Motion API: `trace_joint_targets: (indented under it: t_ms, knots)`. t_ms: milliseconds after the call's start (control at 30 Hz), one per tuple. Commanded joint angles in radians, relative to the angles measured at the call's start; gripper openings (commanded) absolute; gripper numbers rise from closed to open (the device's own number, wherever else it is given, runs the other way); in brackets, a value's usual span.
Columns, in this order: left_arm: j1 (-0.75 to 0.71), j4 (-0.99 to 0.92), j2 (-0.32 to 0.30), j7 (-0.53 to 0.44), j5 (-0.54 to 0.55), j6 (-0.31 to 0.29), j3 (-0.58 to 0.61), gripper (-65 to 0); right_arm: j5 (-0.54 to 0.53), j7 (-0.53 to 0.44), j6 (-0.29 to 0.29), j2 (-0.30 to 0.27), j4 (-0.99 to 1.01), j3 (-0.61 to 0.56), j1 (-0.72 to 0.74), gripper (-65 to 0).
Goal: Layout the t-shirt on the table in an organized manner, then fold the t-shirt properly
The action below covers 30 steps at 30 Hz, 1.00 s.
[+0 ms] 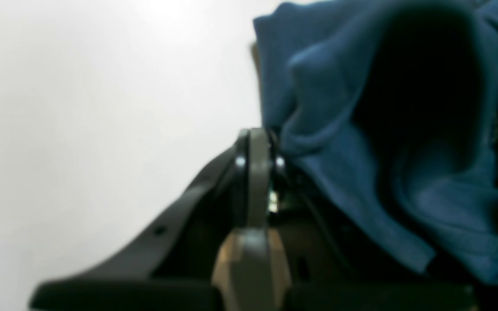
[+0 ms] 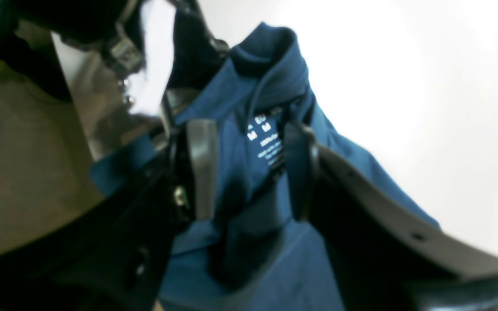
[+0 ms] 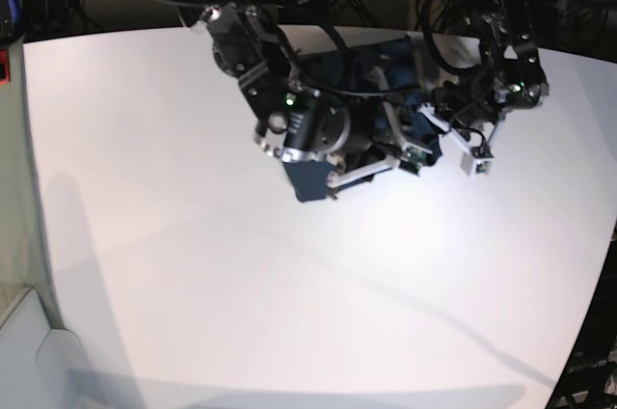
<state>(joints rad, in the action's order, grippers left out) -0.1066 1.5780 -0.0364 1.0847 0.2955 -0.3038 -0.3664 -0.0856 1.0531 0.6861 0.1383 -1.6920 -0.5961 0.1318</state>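
Fingers first: the right fingers (image 2: 249,168) stand apart, with the t-shirt (image 2: 275,86) lying below them, its neck label (image 2: 266,142) right in the gap. Neither finger looks pressed onto the cloth, so I'd call that grip let go or about to be. Over on the other arm, the left fingers (image 1: 257,147) are shut tight together, and blue cloth bunches right against their tips; it seems pinched there, though the blur keeps me from being sure.

From the base view the shirt is a bunched dark lump lying beneath the two arms, on the white worktop (image 3: 193,235). No part looks spread flat yet, so laying out is barely under way.

What matters now: the collar runs straight up through the right fingers' gap, so that arm is nearest to the neckline. Fabric trails away from the left fingers toward the right arm. A regrasp at the collar or shoulder looks the likely call; the risk is the shirt staying in a heap.
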Motion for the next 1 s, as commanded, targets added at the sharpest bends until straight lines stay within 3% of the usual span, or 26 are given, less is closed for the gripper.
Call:
trace_joint_targets:
  t_ms: [0,233,467,567,700,967]
  knots:
    - [0.003,0.008,-0.001,0.015,-0.006,0.010,0.000,-64.9,-0.061,-0.027,0.012,0.019,-0.043,-0.006,0.009,-36.0]
    - [0.002,0.011,-0.006,0.013,-0.006,0.008,-0.004,-64.9,-0.059,-0.017,0.012,0.019,-0.202,0.158,-0.002,-35.7]
    - [-0.003,0.006,-0.023,0.013,-0.003,0.008,-0.006,-64.9,-0.059,-0.027,0.012,-0.039,-0.119,0.331,-0.021,-36.0]
    - [-0.003,0.006,-0.026,0.013,-0.003,0.008,-0.007,-64.9,-0.059,-0.041,0.012,-0.036,-0.113,0.336,-0.065,-36.0]
    - [-0.003,0.019,-0.027,0.013,-0.003,0.007,-0.007,-64.9,-0.059,-0.138,0.012,-0.022,-0.066,0.304,-0.119,-38.5]
    - [-0.003,0.031,-0.027,0.013,-0.002,0.005,-0.010,-64.9,-0.059,-0.251,0.012,-0.018,0.177,0.255,-0.128,-44.2]
